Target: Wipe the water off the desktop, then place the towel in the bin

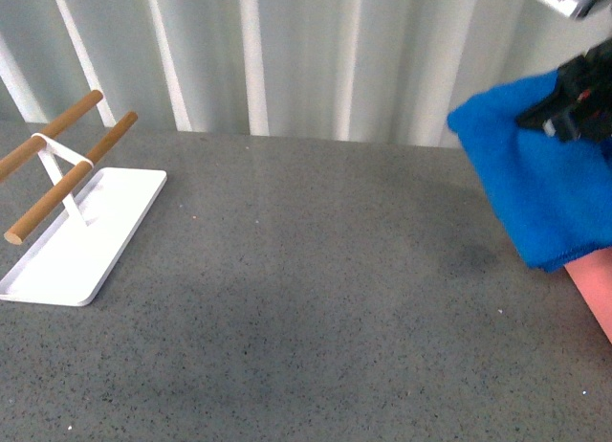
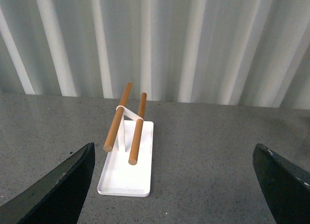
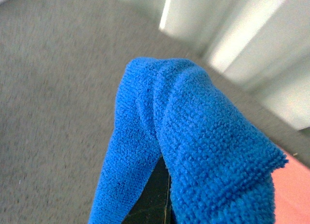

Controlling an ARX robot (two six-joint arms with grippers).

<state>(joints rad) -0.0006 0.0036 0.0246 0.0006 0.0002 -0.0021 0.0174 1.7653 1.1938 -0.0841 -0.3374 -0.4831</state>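
Towel position: I see the blue towel (image 1: 550, 188) lifted clear of the grey speckled surface (image 1: 316, 298) at the far right of the front view, hanging from the right arm.
Towel axis: its length runs downward from the grip, slanting a little toward the right edge. One bunched corner juts out to the left at the top, and the free end points down.
Towel lower end: it hangs just over the near corner of the salmon-pink bin (image 1: 595, 289). I cannot tell whether cloth and rim touch.
Right fingers: the black right fingers (image 1: 574, 112) are pinching the upper part of the towel. In the right wrist view the cloth folds over them, and only a dark strip of one finger (image 3: 151, 204) shows under the fold, so I can't read the gap itself.
Bin: it sits at the right edge of the surface, and only a corner shows in the front view. The right wrist view shows a pink patch (image 3: 293, 185) just past the towel.
Left fingers: the left fingers (image 2: 60, 187) are spread wide, holding and touching nothing, and they hang above the surface.
Tray: a flat white tray (image 1: 72, 260) with two wooden rails (image 1: 72, 179) lies on the left side, well apart from the towel and bin.
Surface mark: there is a faintly darker patch (image 1: 469, 255) near the towel's lower end. I cannot tell whether it is damp or shadow.
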